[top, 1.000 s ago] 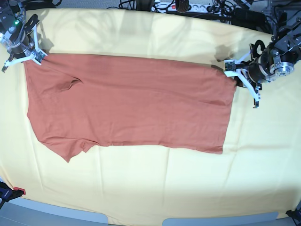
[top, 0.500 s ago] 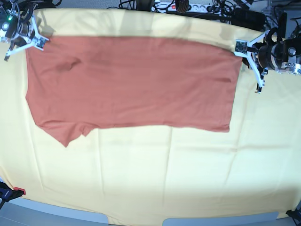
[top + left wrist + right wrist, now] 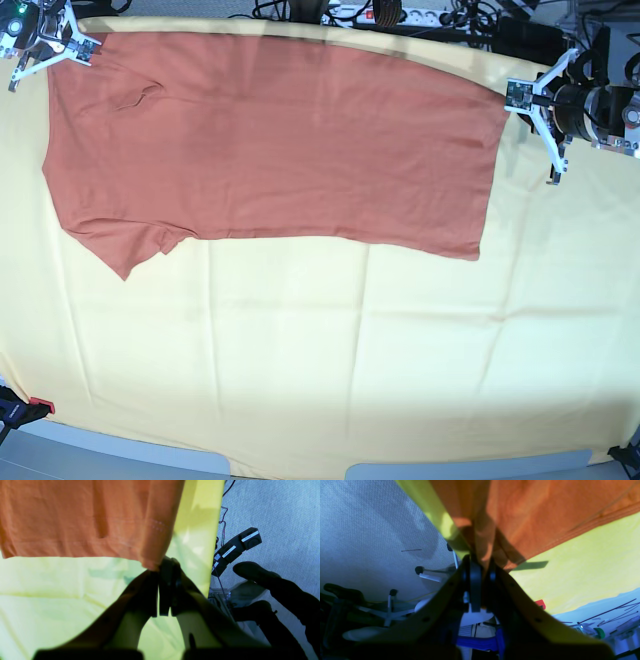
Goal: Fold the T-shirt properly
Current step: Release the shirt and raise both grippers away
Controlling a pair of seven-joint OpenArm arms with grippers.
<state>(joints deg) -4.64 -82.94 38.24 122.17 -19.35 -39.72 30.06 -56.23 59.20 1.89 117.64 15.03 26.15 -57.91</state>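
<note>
The rust-orange T-shirt [image 3: 270,140] is held up by its far corners over the far half of the pale yellow cloth [image 3: 320,360], one sleeve pointing toward the near left. My right gripper [image 3: 78,47] is shut on the shirt's far-left corner at the table's back edge. In the right wrist view, its jaws [image 3: 482,565] pinch bunched orange fabric [image 3: 545,510]. My left gripper [image 3: 512,98] is shut on the far-right corner. The left wrist view shows that gripper [image 3: 158,571] clamped on the corner's tip, with the shirt [image 3: 75,517] stretching away from it.
Cables and a power strip [image 3: 380,12] run along the back edge. A small red piece [image 3: 38,405] sits at the near left corner. Past the table's side, black boxes [image 3: 235,550] and a chair base [image 3: 390,605] stand on the floor.
Both grippers have drawn back toward the far edge, pulling the shirt with them. Its near hem now lies farther from the front and the fabric looks smoother.
</note>
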